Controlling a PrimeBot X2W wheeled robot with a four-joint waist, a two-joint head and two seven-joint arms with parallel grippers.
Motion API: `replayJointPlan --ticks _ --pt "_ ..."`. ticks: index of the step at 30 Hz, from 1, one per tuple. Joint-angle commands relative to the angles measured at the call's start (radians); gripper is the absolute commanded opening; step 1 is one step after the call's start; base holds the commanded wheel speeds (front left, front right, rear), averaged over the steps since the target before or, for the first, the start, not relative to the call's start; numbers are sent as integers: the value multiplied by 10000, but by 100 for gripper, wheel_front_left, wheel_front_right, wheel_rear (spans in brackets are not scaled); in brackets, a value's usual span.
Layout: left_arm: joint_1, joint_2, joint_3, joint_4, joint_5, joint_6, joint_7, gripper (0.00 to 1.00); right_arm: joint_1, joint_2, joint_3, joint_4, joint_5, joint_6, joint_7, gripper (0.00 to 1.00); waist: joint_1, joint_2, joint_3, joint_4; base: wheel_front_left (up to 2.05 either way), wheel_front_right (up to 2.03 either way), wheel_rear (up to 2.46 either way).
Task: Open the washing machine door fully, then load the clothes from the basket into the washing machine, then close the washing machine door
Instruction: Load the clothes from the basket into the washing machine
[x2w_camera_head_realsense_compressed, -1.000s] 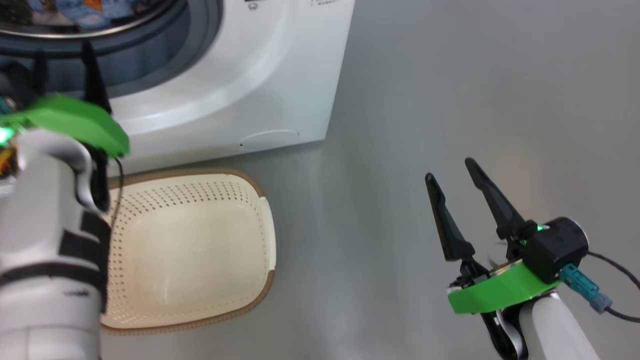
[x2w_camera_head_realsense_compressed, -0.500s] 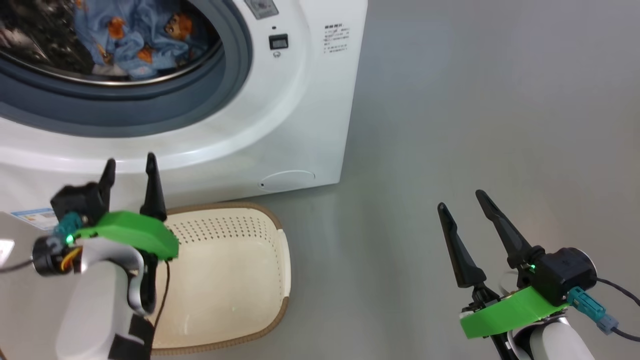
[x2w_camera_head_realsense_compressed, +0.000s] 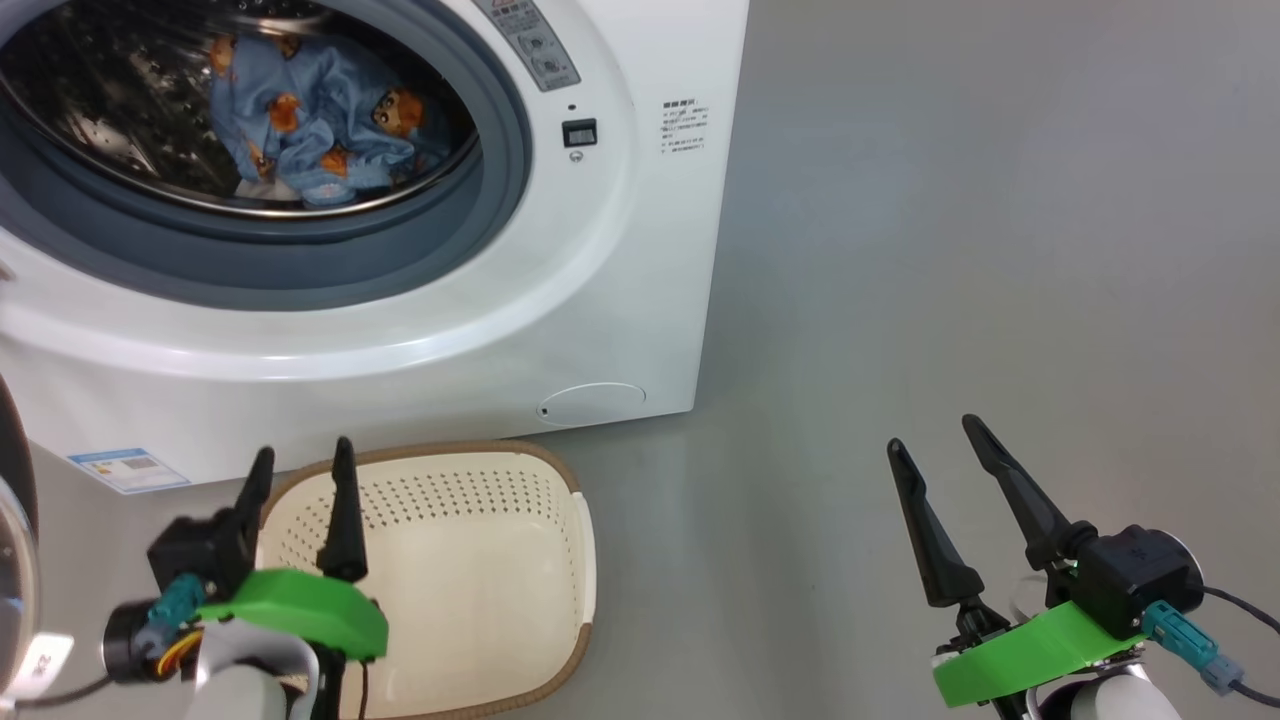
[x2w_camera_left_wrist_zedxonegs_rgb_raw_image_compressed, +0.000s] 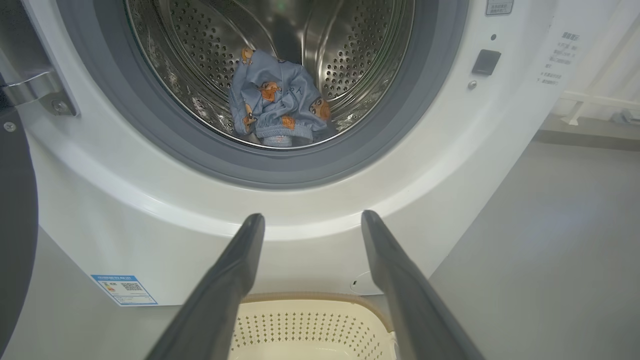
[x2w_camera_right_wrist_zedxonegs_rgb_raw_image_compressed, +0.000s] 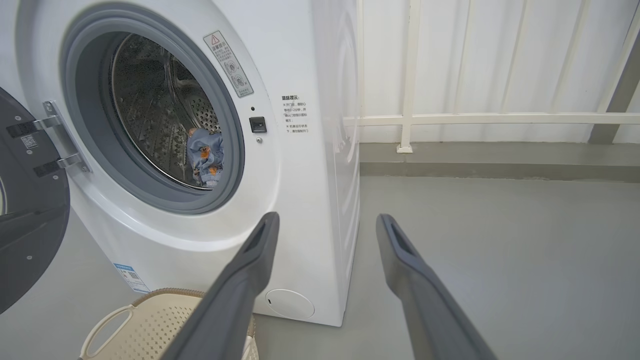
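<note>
The washing machine (x2w_camera_head_realsense_compressed: 610, 250) stands at the upper left with its round opening uncovered. The clothes (x2w_camera_head_realsense_compressed: 320, 130), light blue with orange figures, lie bunched in the steel drum (x2w_camera_left_wrist_zedxonegs_rgb_raw_image_compressed: 275, 100). The washing machine door (x2w_camera_right_wrist_zedxonegs_rgb_raw_image_compressed: 30, 210) hangs swung open at the left, its dark rim at the picture's edge (x2w_camera_head_realsense_compressed: 8, 470). Below the machine, the cream basket (x2w_camera_head_realsense_compressed: 560, 480) sits on the floor with nothing inside. My left gripper (x2w_camera_head_realsense_compressed: 302, 455) is open above the basket's near-left rim, pointing at the drum, with nothing between its fingers. My right gripper (x2w_camera_head_realsense_compressed: 932, 436) is open over bare floor to the right.
Grey floor (x2w_camera_head_realsense_compressed: 950, 250) stretches to the right of the machine. A white railing and pale wall (x2w_camera_right_wrist_zedxonegs_rgb_raw_image_compressed: 475, 100) stand behind it. A blue label sticker (x2w_camera_head_realsense_compressed: 128, 468) sits low on the machine's front. The open door takes up the space left of the basket.
The head camera has lifted, so the machine and basket sit lower in the picture. My left gripper has drawn back from the drum's seal to above the basket. The right gripper has hardly moved.
</note>
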Motion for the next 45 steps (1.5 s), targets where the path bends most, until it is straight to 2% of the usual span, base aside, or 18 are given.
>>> replayJointPlan --ticks 1,23,45 --pt "65 188 278 -328 -69 18 -64 100 24 -98 181 -230 113 16 -48 100 0 0 -26 21 0 0 0" --pt "2993 180 848 -2906 -122 220 -64 100 503 -281 294 -138 255 16 -48 100 0 0 -974 -267 0 0 0" --pt "3970 180 1173 -3666 -439 493 -64 100 918 -355 72 -263 318 16 -48 100 0 0 -1356 -660 0 0 0"
